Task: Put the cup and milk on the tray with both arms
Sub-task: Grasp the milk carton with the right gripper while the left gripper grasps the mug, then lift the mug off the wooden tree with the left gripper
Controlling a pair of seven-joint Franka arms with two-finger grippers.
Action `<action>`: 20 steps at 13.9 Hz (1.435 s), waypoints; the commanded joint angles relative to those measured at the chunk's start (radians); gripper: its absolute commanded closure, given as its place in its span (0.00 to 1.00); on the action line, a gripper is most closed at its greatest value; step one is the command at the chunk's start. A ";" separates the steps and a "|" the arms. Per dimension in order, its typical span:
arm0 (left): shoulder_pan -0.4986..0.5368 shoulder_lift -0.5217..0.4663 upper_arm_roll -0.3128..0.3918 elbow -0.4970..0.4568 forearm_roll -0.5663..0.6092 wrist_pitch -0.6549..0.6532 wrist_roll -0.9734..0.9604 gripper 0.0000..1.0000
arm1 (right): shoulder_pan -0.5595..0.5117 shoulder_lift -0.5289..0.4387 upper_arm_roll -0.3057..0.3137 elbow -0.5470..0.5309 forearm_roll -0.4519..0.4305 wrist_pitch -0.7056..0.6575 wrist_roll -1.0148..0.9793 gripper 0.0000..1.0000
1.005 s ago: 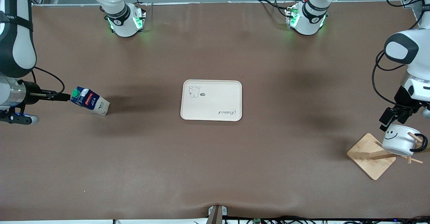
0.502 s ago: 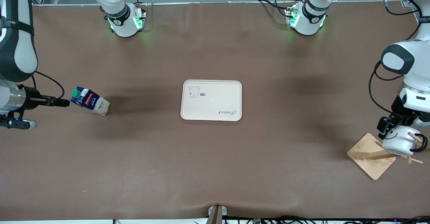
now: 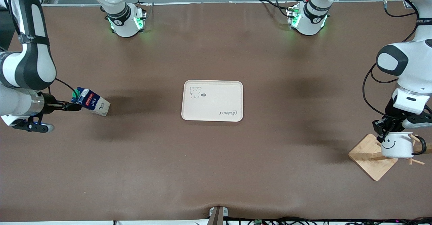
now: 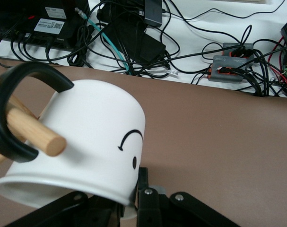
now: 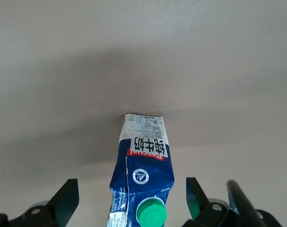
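Observation:
The milk (image 3: 91, 102) stands upright on the table toward the right arm's end, green cap toward my right gripper (image 3: 75, 107). That gripper is open, its fingers on either side of the cap end (image 5: 151, 215) of the milk (image 5: 143, 161). The cup (image 3: 396, 146) hangs tilted by its black handle on a wooden peg (image 4: 34, 135) toward the left arm's end. My left gripper (image 3: 383, 130) is shut on the cup's (image 4: 86, 137) rim by the smiley face, one finger (image 4: 148, 196) outside the wall. The tray (image 3: 216, 96) lies bare mid-table.
The peg stand's square wooden base (image 3: 369, 157) lies under the cup. The two arm bases (image 3: 126, 22) (image 3: 307, 21) stand along the table's edge farthest from the front camera. Cables and electronics (image 4: 134, 38) lie off the table's edge past the cup.
My left gripper came down onto the cup's rim and the cup tipped more upright. My right gripper moved in toward the milk and now straddles its cap end.

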 commanded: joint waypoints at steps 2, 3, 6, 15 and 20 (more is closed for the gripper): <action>-0.001 -0.037 -0.046 -0.004 -0.012 -0.032 0.047 1.00 | -0.012 -0.113 0.005 -0.169 0.004 0.076 0.012 0.00; -0.001 -0.060 -0.055 -0.004 -0.012 -0.081 0.046 1.00 | -0.012 -0.140 0.005 -0.204 0.004 0.091 0.014 0.00; -0.001 -0.106 -0.095 -0.006 -0.013 -0.167 0.029 1.00 | -0.014 -0.225 0.003 -0.319 0.004 0.180 0.047 0.00; -0.018 -0.091 -0.245 0.110 -0.010 -0.501 -0.259 1.00 | -0.020 -0.243 0.003 -0.411 0.010 0.280 0.193 0.00; -0.154 -0.054 -0.247 0.157 -0.001 -0.621 -0.532 1.00 | -0.020 -0.233 0.005 -0.459 0.012 0.352 0.193 0.17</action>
